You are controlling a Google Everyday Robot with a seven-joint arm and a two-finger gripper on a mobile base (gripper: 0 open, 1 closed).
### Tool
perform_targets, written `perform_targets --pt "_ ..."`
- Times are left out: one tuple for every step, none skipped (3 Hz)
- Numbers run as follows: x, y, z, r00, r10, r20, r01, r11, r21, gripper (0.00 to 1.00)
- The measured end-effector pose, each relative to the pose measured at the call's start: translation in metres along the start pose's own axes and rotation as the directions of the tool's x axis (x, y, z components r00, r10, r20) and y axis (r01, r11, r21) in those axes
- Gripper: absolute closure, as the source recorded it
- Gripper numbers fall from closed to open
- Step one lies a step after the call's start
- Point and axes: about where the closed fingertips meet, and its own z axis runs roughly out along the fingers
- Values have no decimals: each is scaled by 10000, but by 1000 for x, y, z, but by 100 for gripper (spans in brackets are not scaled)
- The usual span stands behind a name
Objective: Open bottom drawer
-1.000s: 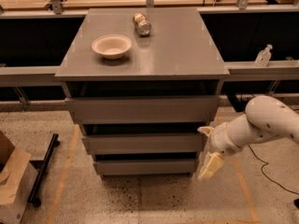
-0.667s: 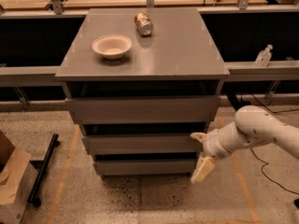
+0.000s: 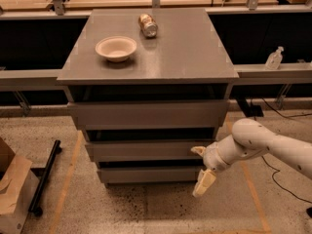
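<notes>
The grey cabinet (image 3: 146, 57) has three flat handle-less drawer fronts. The bottom drawer (image 3: 146, 174) is the lowest and narrowest front, just above the floor, and looks closed. My gripper (image 3: 201, 167) hangs at the end of the white arm (image 3: 263, 143) coming in from the right. It sits at the right end of the bottom drawer front, with one finger (image 3: 204, 182) pointing down in front of the drawer's right corner and the other by the middle drawer's right end.
A beige bowl (image 3: 116, 48) and a tipped can (image 3: 147, 25) lie on the cabinet top. A cardboard box (image 3: 12, 189) and a black bar (image 3: 45, 177) are on the floor at left. A bottle (image 3: 274, 58) stands on the right ledge. Cables trail at right.
My gripper and arm have moved left and slightly down, from right of the cabinet to the right end of the bottom drawer front. The drawers have not moved.
</notes>
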Motion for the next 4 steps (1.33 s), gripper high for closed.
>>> perform_targets --pt "9 -13 22 9996 278 -6 -278 9995 117 0" --pt "25 -36 46 9984 474 -302 -461 9980 435 0" --pt "39 -58 69 9975 661 -249 -650 9969 434 0" --pt "53 -74 91 9960 859 -261 -850 9958 332 0"
